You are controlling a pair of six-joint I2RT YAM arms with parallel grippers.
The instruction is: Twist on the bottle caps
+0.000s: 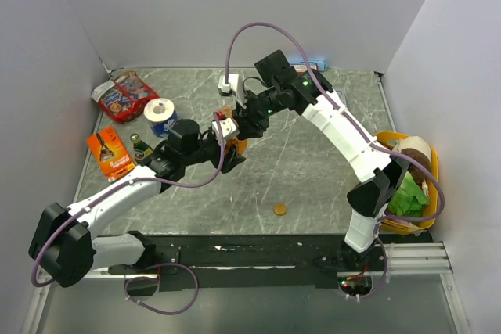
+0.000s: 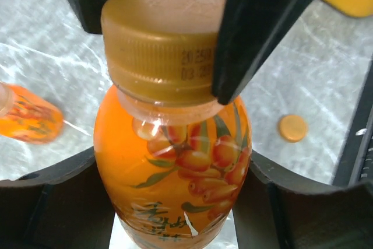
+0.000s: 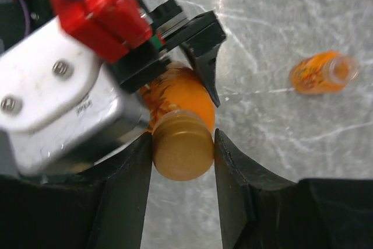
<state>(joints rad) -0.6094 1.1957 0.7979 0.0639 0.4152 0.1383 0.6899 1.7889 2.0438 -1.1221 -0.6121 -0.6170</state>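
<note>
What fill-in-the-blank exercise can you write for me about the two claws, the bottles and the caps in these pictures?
1. The left claw holds one bottle by its ____.
2. The right claw is shut on that bottle's ____.
3. The second bottle, uncapped, stands on its ____.
4. The other cap lies loose on the ____.
Missing words: body; cap; base; table.
</note>
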